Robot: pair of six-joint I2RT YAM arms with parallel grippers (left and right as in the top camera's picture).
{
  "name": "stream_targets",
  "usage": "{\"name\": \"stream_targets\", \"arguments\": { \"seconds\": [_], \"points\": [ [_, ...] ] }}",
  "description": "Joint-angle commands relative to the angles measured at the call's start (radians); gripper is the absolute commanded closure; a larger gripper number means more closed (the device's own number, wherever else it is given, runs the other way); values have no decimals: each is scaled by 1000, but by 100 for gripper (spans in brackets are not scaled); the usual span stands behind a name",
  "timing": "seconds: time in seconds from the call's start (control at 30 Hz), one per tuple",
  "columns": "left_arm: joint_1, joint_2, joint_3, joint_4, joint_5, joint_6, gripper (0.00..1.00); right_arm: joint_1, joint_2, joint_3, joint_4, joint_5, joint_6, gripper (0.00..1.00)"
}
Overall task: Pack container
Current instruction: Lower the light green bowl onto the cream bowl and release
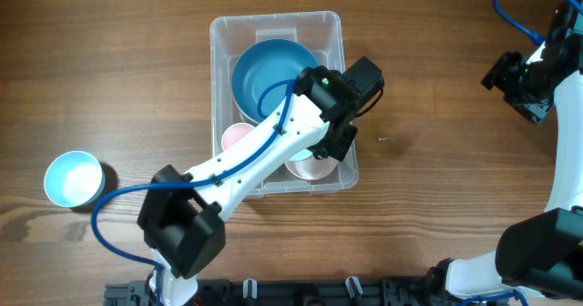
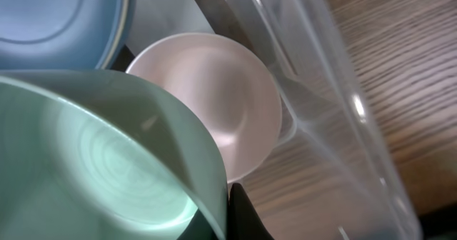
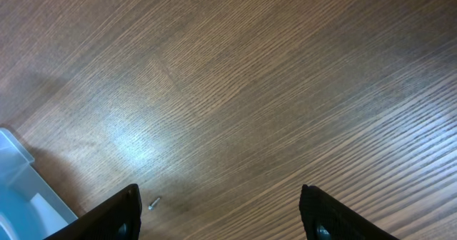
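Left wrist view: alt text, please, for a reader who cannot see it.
A mint-green bowl fills the lower left, its rim pinched in the left gripper at the bottom edge. Behind it a pale pink bowl and a blue bowl sit inside the clear container, wooden table beyond its wall.

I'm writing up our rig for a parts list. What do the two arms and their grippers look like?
Both arms are alike: the left arm and right arm have white tubular links between boxy black joint housings. A blue cable loops along each, and a small green light glows on each wrist. The right gripper has blunt black fingers.
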Motion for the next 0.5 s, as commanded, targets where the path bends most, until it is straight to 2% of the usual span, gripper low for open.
{"name": "stream_targets", "arguments": {
  "seconds": [0.0, 0.07, 0.1, 0.13, 0.23, 0.37, 0.47],
  "points": [
    [-5, 22, -20, 33, 20, -12, 96, 5, -10, 10, -1, -21, -12, 28],
    [-5, 22, -20, 47, 24, -13, 95, 5, -10, 10, -1, -20, -12, 28],
    [-5, 22, -20, 47, 30, -12, 92, 5, -10, 10, -1, -20, -12, 28],
    [-5, 22, -20, 44, 30, -12, 73, 5, -10, 10, -1, -20, -12, 28],
    [-3, 22, -20, 35, 18, -4, 53, 5, -10, 10, -1, -20, -12, 28],
    [45, -59, 39, -31, -58, -5, 53, 5, -10, 10, -1, -20, -12, 28],
    [175, -219, 96, -111, -176, -37, 51, 5, -10, 10, -1, -20, -12, 28]
  ]
}}
